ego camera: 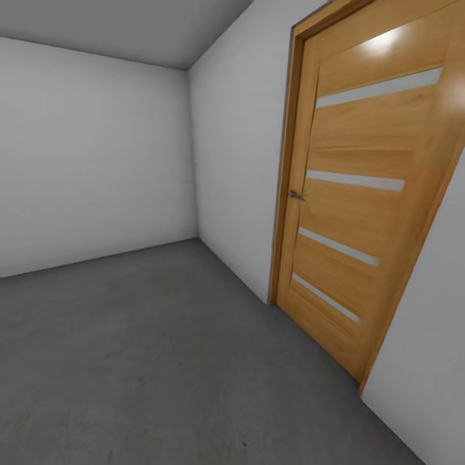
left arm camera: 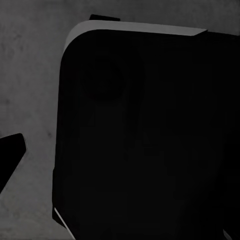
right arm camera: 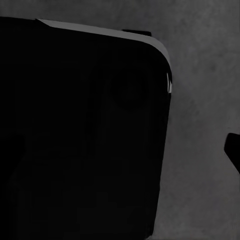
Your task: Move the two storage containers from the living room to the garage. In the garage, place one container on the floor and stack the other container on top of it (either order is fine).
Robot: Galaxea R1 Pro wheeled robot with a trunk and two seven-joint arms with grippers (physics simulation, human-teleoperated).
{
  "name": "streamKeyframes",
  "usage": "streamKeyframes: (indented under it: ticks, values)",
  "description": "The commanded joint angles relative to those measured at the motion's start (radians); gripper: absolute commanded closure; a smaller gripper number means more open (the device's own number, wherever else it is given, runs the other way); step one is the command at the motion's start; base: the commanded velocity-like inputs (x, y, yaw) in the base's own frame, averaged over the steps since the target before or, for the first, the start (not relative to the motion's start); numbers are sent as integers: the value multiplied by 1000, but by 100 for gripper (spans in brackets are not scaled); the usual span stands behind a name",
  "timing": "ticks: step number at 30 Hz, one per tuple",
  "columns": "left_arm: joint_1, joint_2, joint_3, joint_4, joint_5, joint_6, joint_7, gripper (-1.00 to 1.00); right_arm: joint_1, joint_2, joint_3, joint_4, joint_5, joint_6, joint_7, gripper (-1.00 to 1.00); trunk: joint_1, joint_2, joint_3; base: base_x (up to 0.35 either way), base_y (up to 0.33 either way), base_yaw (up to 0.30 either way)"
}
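Note:
I am in the garage, a bare room with white walls (ego camera: 97,155) and a dark grey speckled concrete floor (ego camera: 148,349). The two storage containers are out of view, and so is the living room. In the left wrist view one dark fingertip (left arm camera: 11,150) of my left gripper pokes in over the concrete. The right wrist view has one dark fingertip (right arm camera: 233,150) of my right gripper at the edge. Neither view lets me tell how the jaws stand, and nothing is seen held.
A slatted wooden door (ego camera: 361,194) with a metal handle (ego camera: 296,194) stands shut in the right wall. The room's corner (ego camera: 192,155) lies ahead. A large black rounded part of my own body (left arm camera: 150,140) (right arm camera: 80,130) hangs over the floor in both wrist views.

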Motion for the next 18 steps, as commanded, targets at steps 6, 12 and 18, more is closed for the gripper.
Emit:
streamKeyframes:
  ticks: [6, 12, 18]
  values:
    - [0, 0, 5, 0, 7, -2, 1, -100, 0, 0, 3, 0, 4, -5, -1, -100, 1, 0, -1, 301, 223, 0]
    - [0, 0, 5, 1, 7, -2, 1, -100, 0, 1, 3, 0, 3, -6, 0, -100, 1, 0, -1, 300, 226, -37]
    - [0, 0, 5, 0, 6, -2, 1, -100, 0, 3, 2, 0, 2, -6, 0, -100, 1, 0, -1, 299, 228, -224]
